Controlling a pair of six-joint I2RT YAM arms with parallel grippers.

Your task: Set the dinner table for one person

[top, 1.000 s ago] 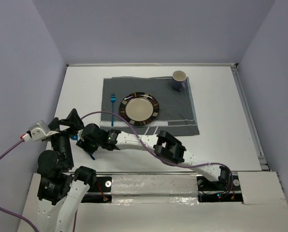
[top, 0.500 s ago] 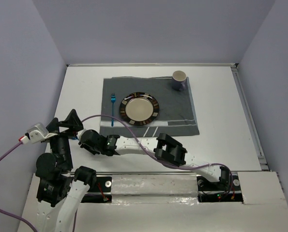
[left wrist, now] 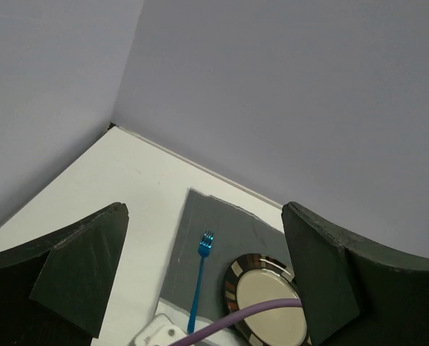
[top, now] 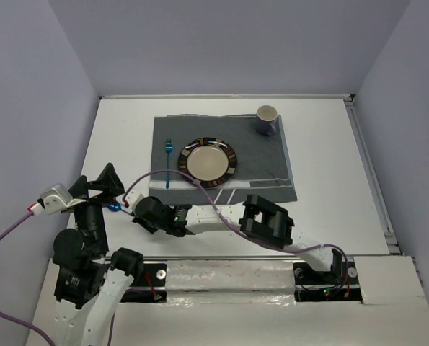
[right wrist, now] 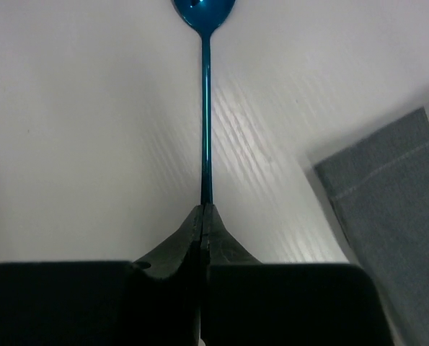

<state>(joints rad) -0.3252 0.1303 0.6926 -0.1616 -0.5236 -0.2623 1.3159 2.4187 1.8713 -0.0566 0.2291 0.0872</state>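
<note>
On the white dinner table [top: 329, 187] lies a dark grey placemat [top: 272, 169] with a striped-rim plate [top: 208, 162], a blue fork [top: 168, 166] to its left and a mug [top: 267, 119] at its far right corner. My right gripper [right wrist: 205, 209] is shut on the handle end of a blue spoon [right wrist: 206, 108], low over the bare table [right wrist: 91, 144] left of the mat's near corner. From above, the spoon's bowl [top: 114, 207] shows beside my left arm. My left gripper [left wrist: 203, 216] hangs open and raised, looking down on the fork [left wrist: 200, 277] and plate [left wrist: 268, 303].
The right arm's purple cable [top: 178, 180] loops over the placemat's near left corner. Grey walls close in the table on the left, back and right. My left arm's wrist [top: 91, 216] stands close to the spoon's bowl.
The right gripper's jaws have closed onto the spoon's handle. The right wrist has shifted a little to the right and nearer, and the spoon's bowl now shows by the left arm.
</note>
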